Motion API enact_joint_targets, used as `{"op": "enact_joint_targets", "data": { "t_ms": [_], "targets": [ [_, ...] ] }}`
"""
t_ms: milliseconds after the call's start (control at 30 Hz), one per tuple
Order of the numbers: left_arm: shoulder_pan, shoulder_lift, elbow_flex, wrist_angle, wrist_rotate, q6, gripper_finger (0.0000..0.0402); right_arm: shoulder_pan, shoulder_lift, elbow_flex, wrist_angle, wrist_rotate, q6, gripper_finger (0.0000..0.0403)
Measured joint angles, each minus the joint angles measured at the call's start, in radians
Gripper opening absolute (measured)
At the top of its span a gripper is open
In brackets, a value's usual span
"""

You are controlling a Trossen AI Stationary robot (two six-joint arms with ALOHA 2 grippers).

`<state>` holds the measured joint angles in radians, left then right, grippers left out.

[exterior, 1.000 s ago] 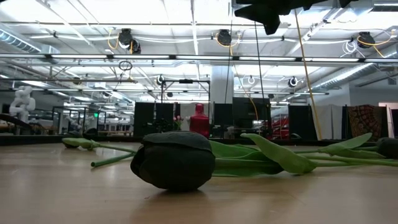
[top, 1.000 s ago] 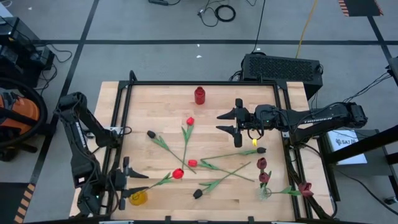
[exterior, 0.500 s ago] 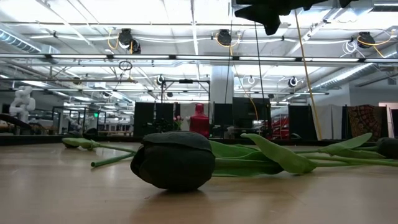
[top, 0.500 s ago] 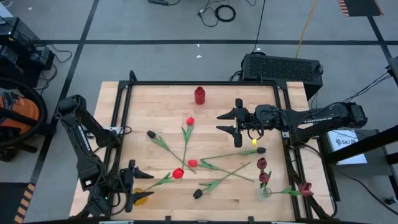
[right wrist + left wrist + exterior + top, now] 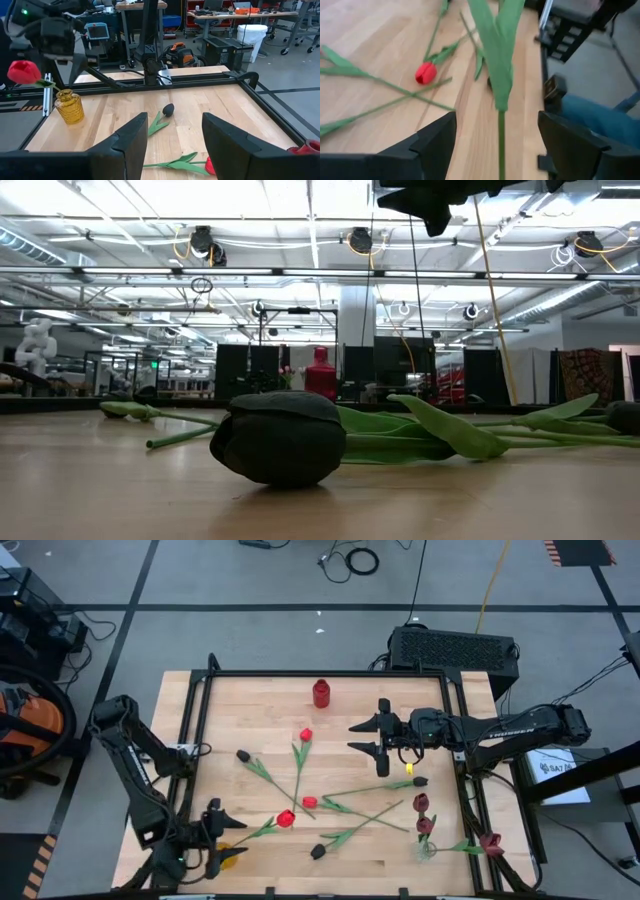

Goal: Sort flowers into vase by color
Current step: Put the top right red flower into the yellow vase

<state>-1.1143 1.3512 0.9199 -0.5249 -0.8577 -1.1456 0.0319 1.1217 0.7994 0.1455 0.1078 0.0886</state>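
The left end effector (image 5: 213,840) hangs open over the yellow vase (image 5: 69,106) — a red flower (image 5: 22,72) stands in it; next close on that flower. The right end effector (image 5: 383,732) waits open.

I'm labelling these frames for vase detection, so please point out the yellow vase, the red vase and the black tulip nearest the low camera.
yellow vase (image 5: 69,106): right wrist view, on its ribbed glass body.
red vase (image 5: 321,693): high view, on its body.
black tulip (image 5: 280,437): low view, on the middle of its head.
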Motion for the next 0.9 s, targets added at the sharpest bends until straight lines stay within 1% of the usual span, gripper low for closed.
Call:
{"op": "enact_joint_targets", "data": {
  "t_ms": [67, 100, 233, 333, 467, 667, 767, 833, 900],
  "targets": [
    [0.019, 0.024, 0.000, 0.000, 0.045, 0.014, 0.0276, 0.000, 0.000, 0.000, 0.000, 0.000, 0.000, 0.0180],
    [0.025, 0.033, 0.000, 0.000, 0.051, 0.023, 0.0272, 0.000, 0.000, 0.000, 0.000, 0.000, 0.000, 0.0180],
    [0.027, 0.041, 0.000, 0.002, 0.050, 0.033, 0.0249, 0.000, 0.000, 0.000, 0.000, 0.000, 0.000, 0.0180],
    [0.028, 0.041, 0.000, 0.002, 0.022, 0.035, 0.0219, 0.000, 0.000, 0.000, 0.000, 0.000, 0.000, 0.0180],
    [0.028, 0.041, 0.000, 0.002, 0.018, 0.037, 0.0165, 0.000, 0.000, 0.000, 0.000, 0.000, -0.002, 0.0180],
    [0.027, 0.033, 0.000, 0.002, -0.010, 0.052, 0.0060, 0.000, 0.000, 0.000, 0.000, 0.000, -0.003, 0.0180],
    [0.026, 0.015, 0.000, 0.015, -0.012, 0.052, 0.0016, 0.000, 0.000, 0.000, 0.000, 0.000, -0.003, 0.0180],
    [0.019, -0.005, 0.000, 0.022, -0.012, 0.053, 0.0010, 0.000, 0.000, 0.000, 0.000, 0.000, -0.003, 0.0180],
    [0.010, -0.023, 0.000, 0.024, -0.019, 0.061, 0.0016, 0.000, 0.000, 0.000, 0.000, 0.000, -0.003, 0.0180]
  ]
}}
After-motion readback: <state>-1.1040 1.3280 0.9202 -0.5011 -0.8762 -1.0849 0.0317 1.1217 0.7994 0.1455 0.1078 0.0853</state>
